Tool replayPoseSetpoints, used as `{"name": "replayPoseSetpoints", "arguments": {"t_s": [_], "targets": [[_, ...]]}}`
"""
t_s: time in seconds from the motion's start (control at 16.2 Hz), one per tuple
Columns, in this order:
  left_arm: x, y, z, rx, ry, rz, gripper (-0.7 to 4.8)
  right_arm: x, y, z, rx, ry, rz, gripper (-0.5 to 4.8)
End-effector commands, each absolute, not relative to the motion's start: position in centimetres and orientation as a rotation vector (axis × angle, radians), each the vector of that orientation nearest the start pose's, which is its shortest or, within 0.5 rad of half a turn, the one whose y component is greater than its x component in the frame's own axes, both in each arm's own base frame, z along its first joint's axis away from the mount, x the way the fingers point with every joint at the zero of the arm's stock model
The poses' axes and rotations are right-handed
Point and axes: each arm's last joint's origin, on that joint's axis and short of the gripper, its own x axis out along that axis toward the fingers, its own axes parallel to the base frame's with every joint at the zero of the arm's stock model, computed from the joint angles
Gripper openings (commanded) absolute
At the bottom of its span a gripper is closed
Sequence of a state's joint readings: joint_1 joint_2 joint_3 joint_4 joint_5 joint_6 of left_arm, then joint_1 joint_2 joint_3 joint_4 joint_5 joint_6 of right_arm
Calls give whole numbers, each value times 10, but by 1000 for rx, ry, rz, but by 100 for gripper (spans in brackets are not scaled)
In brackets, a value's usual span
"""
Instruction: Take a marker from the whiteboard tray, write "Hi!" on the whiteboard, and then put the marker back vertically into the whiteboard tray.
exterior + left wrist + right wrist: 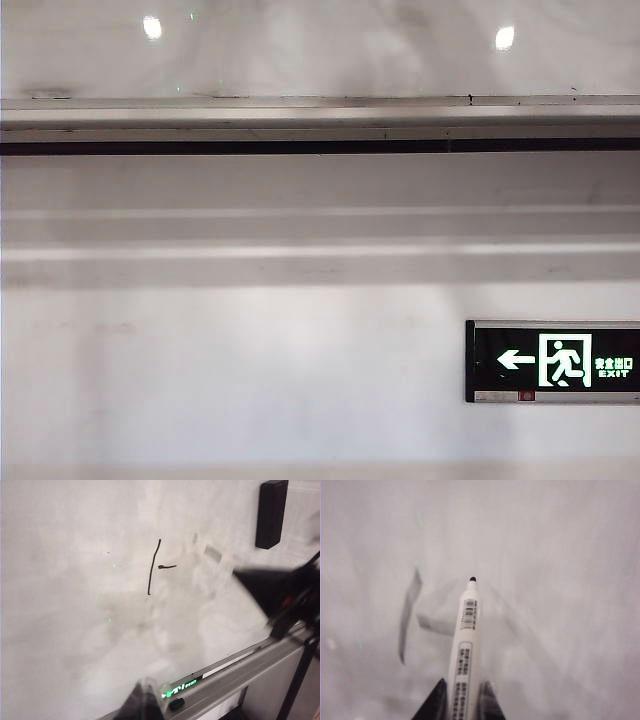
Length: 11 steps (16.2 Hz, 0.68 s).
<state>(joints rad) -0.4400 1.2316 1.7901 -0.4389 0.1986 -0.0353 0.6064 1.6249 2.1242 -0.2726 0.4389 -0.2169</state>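
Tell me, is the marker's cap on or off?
Off. In the right wrist view the marker, held by the right gripper, shows its bare black tip toward the whiteboard.

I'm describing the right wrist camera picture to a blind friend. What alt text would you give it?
The right gripper holds a white marker, its jaws shut on the barrel and its uncapped black tip pointing at the whiteboard. Blurred grey streaks show on the glossy board beside the marker.

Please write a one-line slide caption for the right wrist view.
Right gripper holds a slim white marker, black tip pointing at the glossy white whiteboard.
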Motion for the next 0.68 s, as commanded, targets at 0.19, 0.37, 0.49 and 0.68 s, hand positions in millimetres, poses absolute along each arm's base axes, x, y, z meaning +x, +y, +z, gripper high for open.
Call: {"name": "replayPoseSetpoints", "arguments": {"t_s": [0.19, 0.37, 0.49, 0.68], "targets": [[180, -91, 547, -49, -124, -645, -6, 268, 168, 560, -122, -257, 179, -1], [180, -91, 547, -49, -125, -645, -6, 271, 169, 558, -126, -250, 175, -1], [180, -91, 547, -49, -125, -646, -6, 275, 168, 556, -131, -240, 167, -1], [180, -91, 547, -49, -124, -648, -6, 280, 167, 553, -134, -234, 149, -1]]}}
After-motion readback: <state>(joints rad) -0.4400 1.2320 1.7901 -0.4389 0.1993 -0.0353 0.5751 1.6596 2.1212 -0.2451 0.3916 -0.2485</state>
